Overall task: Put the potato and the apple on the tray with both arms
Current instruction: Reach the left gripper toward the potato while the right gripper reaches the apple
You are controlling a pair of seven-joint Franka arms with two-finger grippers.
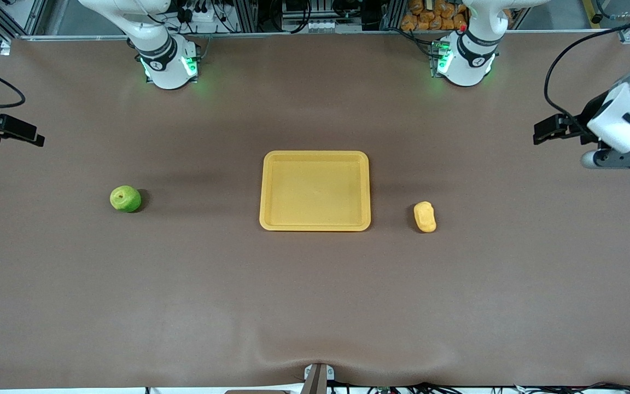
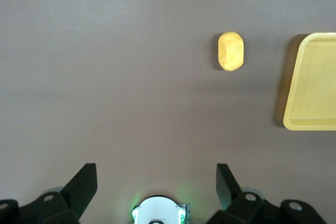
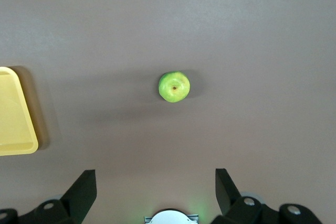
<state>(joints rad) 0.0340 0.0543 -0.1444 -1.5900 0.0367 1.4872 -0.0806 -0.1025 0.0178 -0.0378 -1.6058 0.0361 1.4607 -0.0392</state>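
Left gripper (image 2: 156, 184) is held wide open, empty, at right edge of front frame; right gripper (image 3: 156, 184) likewise at left edge. Potato (image 1: 425, 216) is seen centre-right, apple (image 1: 125, 198) centre-left, tray (image 1: 315, 224) mid-frame between them.

The table (image 1: 315, 306) wears a matt brown cloth-like cover, smooth overall and flat right up to the edge nearest the front camera. The tray (image 1: 315, 224) looks like moulded yellow-orange plastic, smooth with a faint satin sheen on its raised rim. The apple (image 1: 125, 198) has a smooth, lightly glossy green skin. The potato (image 1: 425, 216) looks smooth-skinned and lumpy, dull yellow-orange. The arms' shells (image 1: 629, 117) are glossy white plastic, and the gripper fingers (image 2: 84, 187) are matt black.
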